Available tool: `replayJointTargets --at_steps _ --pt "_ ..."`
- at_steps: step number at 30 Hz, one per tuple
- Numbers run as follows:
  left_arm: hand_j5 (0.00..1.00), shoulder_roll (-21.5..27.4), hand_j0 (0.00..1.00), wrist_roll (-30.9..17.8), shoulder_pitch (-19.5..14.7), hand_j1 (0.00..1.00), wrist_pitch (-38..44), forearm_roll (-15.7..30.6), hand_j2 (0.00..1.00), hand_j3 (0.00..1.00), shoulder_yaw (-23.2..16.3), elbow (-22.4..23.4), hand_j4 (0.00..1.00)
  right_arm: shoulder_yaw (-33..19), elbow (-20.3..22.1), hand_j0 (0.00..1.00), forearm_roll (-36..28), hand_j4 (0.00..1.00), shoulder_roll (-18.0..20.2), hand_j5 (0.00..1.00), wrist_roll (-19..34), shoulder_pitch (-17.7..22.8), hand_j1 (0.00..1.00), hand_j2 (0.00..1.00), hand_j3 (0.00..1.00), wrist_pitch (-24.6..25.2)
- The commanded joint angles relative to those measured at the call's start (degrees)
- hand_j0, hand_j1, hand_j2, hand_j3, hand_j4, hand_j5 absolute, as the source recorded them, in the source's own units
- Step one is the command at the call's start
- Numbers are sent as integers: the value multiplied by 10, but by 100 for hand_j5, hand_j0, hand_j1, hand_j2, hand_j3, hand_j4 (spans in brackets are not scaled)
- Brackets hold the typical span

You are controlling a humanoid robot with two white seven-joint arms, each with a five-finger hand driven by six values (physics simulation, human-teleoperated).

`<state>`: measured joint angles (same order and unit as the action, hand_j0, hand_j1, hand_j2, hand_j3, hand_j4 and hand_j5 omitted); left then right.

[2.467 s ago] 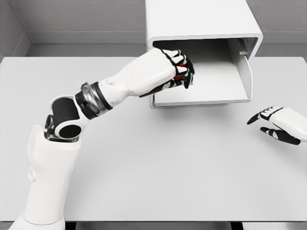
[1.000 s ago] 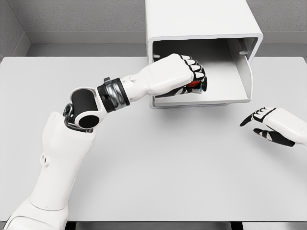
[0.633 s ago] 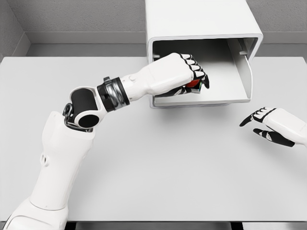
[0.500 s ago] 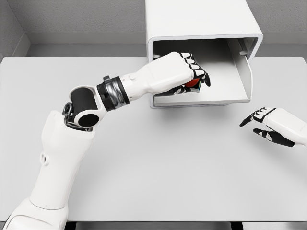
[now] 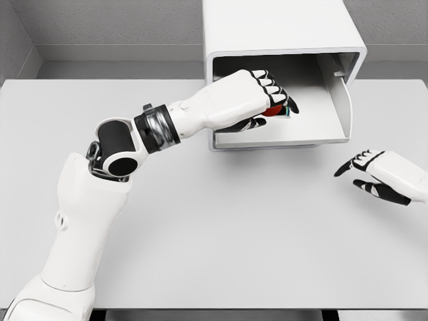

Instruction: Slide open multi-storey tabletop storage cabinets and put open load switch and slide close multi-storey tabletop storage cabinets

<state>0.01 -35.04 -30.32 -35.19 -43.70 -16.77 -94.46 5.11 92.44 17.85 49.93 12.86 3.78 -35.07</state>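
Observation:
A white storage cabinet [image 5: 281, 27] stands at the back of the table with its drawer [image 5: 314, 130] slid open toward me. My left hand [image 5: 271, 100] reaches into the drawer from the left. Its fingers curl over the load switch [image 5: 272, 112], a small red part with a teal edge, and the palm hides most of it. The thumb lies below, near the drawer's front lip. Just above the table at the right edge hovers my right hand [image 5: 374, 175], its fingers relaxed and holding nothing.
The drawer's side wall [image 5: 340, 100] stands out at the right of the opening. The grey table [image 5: 221, 227] stretches wide in front of the cabinet. A grey wall runs behind.
The left hand has moved deeper and slightly higher into the drawer with the switch, and its fingers have stretched out a little. The right hand stays where it was.

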Motion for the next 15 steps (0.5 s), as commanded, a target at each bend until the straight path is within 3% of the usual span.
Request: replayJointTargets --at_steps 1,12,14,15 --pt "71 0 71 0 -1 71 2 4 71 71 1 0 71 0 0 59 -4 59 1 59 0 1 59 59 59 1" --pt "75 0 75 0 -3 75 2 4 75 75 3 -1 75 0 -1 59 -4 59 1 59 0 1 59 59 59 1" --pt "70 0 70 0 -4 70 2 4 70 70 4 -2 70 0 -1 59 -4 59 1 59 0 1 59 59 59 1" --pt "62 0 62 0 -4 62 2 4 62 62 4 -1 62 0 -1 59 -4 59 1 59 0 1 59 59 59 1"
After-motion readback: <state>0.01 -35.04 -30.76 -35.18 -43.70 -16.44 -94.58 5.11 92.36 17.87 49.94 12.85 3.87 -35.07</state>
